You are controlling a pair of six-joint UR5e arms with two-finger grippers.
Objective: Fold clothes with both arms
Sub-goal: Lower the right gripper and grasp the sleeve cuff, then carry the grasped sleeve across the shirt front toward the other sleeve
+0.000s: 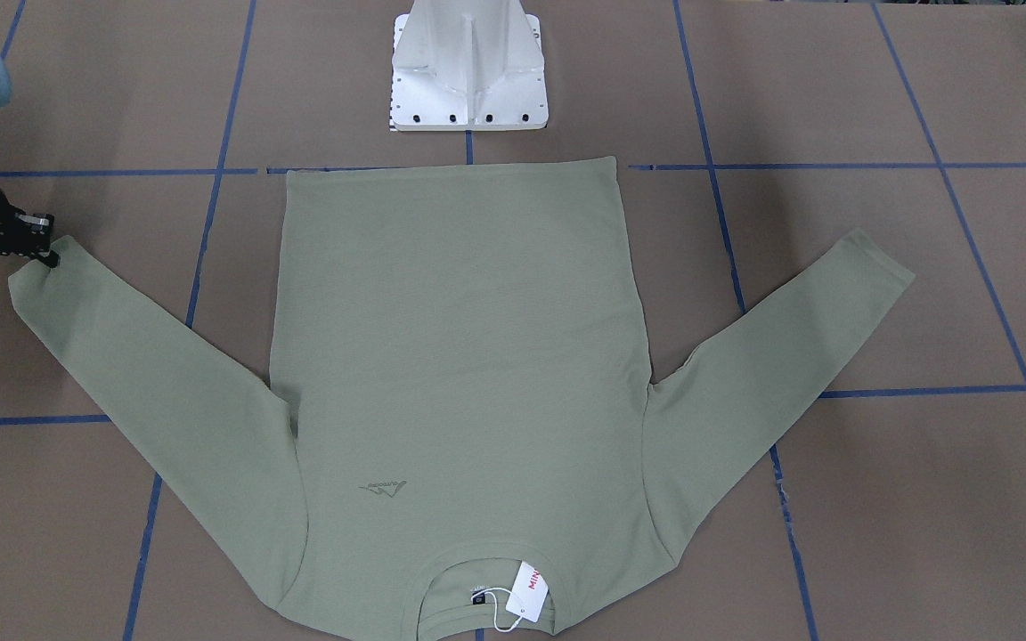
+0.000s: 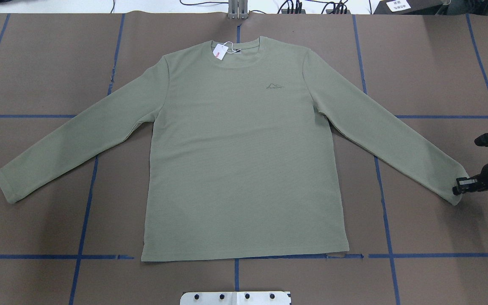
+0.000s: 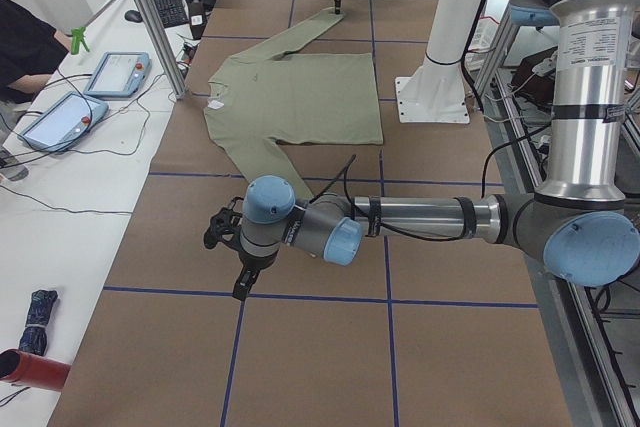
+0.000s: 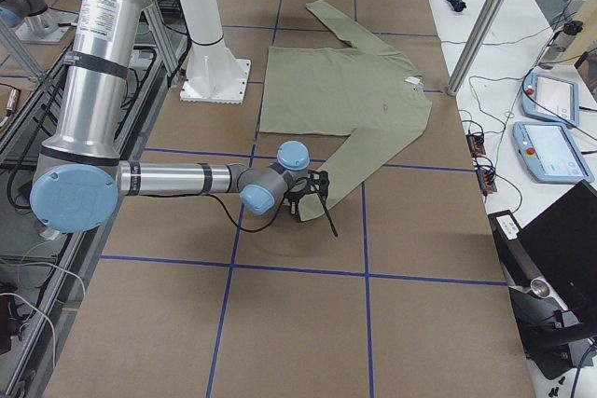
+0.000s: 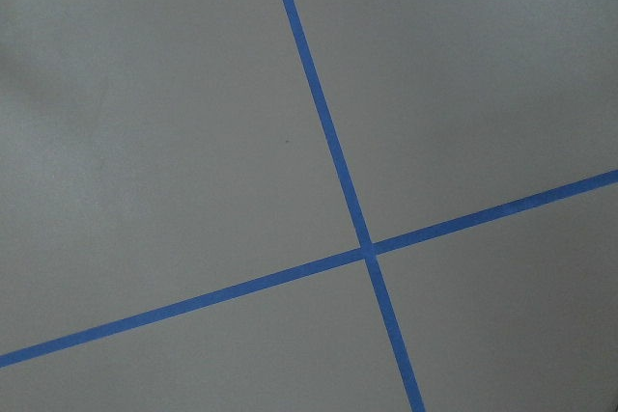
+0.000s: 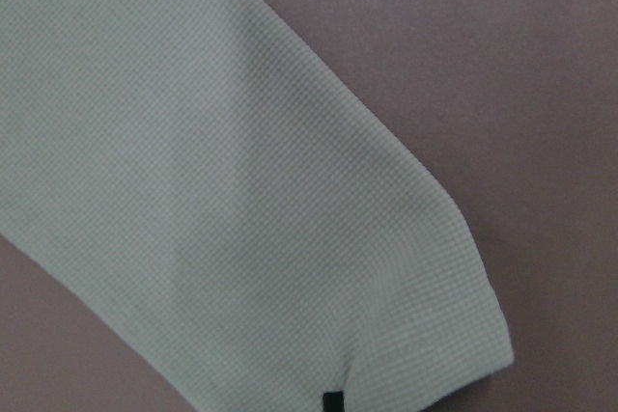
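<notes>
The green shirt lies flat and face up on the counter, its neck away from my base and both sleeves spread out at a slant. My right end effector sits low at the right cuff, its tip touching the cuff's outer corner. Only one dark tip shows there, but the fingers are closed and already pinching cloth. My left end effector hangs above bare counter, well apart from the left cuff. Its wrist view shows only blue tape on brown paper, and I cannot tell its state.

I judge the step in hand to be taking hold of the right sleeve end for the first fold. To do it well, I want both layers of the cuff between the fingers, not just the top one, and a bite a little in from the edge so the knit does not slip. Next, I should lift only enough to clear the counter. The left arm does not need to reach its cuff before I carry anything inward.
</notes>
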